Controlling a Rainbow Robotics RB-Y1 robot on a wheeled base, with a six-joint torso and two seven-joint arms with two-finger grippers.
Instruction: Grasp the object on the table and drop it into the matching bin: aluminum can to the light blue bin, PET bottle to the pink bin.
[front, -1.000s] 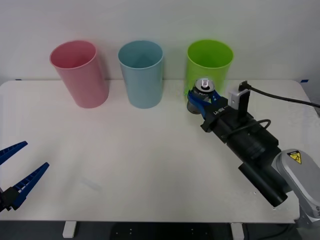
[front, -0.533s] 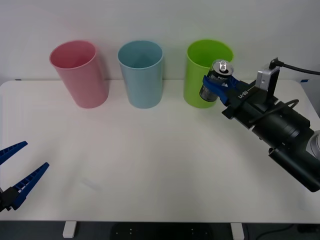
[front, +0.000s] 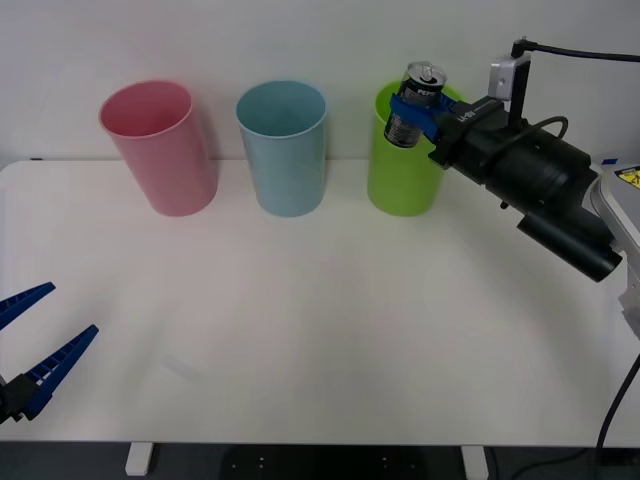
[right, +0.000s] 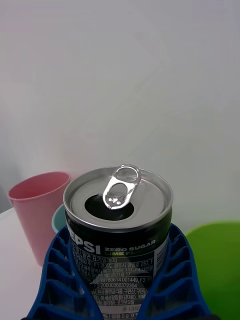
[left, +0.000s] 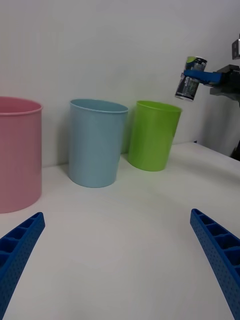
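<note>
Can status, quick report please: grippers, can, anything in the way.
Right gripper shut on aluminum can, raised by the lime green bin. Left gripper open, parked low. Light blue bin next over, path open.

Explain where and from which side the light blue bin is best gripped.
Judging by shape, pinch the light blue bin's upper rim from above, one finger inside its open mouth. The walls taper downward and look too broad to span. The pink bin and green bin flank it, apart.
</note>
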